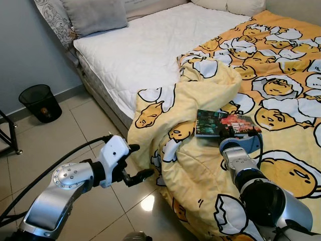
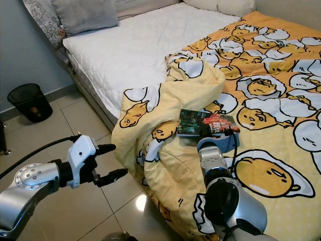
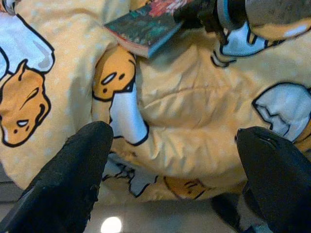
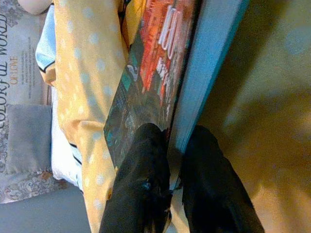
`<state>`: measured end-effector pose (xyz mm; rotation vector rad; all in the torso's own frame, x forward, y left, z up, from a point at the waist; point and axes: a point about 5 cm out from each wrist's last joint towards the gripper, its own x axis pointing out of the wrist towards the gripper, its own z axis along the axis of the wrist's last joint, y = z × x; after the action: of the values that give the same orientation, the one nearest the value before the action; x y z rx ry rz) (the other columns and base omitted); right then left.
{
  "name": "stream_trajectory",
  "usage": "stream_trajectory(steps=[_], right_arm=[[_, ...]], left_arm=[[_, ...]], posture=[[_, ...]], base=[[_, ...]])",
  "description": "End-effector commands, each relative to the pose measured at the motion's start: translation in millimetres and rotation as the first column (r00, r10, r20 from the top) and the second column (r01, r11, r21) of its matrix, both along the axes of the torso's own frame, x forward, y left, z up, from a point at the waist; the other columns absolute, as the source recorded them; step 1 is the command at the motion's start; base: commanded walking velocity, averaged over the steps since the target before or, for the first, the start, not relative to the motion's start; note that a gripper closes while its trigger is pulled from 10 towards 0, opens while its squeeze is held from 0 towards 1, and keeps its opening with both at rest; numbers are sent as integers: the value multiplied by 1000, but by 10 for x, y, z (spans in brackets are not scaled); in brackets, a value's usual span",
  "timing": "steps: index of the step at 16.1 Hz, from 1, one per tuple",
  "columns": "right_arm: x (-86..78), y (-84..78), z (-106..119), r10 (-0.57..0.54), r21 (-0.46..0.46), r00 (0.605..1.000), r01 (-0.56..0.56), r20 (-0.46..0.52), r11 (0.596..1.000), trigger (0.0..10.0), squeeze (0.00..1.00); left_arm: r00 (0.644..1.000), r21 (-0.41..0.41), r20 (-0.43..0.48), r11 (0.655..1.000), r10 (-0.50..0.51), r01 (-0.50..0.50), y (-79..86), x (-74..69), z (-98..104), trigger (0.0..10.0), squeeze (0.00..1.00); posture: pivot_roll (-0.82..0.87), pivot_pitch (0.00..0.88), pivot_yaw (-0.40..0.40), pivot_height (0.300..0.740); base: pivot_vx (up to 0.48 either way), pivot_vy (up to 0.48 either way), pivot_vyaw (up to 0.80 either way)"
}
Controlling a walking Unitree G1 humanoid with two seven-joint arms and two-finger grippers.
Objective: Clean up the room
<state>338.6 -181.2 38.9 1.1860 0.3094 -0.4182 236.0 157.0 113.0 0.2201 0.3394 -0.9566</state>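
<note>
pillow (image 1: 95,15) cropped above, bin (image 1: 38,102) contents unclear

arms: silver, screw-studded | left pincer (image 1: 136,161): white housing, black fingers | cable: black

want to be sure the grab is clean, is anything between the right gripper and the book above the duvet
Nothing visible. The right gripper already has its fingers closed on the edge of the book, which is held just above the yellow duvet.

So that's one book (image 1: 224,124), one egg-print yellow duvet (image 1: 210,170), one bed (image 1: 145,50), one black wastebasket (image 1: 38,102), two grey pillows (image 1: 95,15) far left, two claws.
</note>
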Motion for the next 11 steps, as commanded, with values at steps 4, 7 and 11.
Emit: stream_trajectory(steps=[4,7,11], right_arm=[[85,-153,166,-24,8,991,23,129,1000,0,0],[74,-442,311,7,-95,966,19,260,995,0,0],[-120,-552,692,166,-322,903,-32,396,946,3333,0]], left_arm=[[999,-87,20,996,35,-33,-38,35,48,10000,1000],[982,-125,80,979,170,-159,-40,86,42,10000,1000],[923,-159,153,930,353,-330,-67,67,72,10000,1000]], posture=[[79,0,60,740],[21,0,59,740],[-32,0,56,740]], base=[[0,0,0],[0,0,0],[0,0,0]])
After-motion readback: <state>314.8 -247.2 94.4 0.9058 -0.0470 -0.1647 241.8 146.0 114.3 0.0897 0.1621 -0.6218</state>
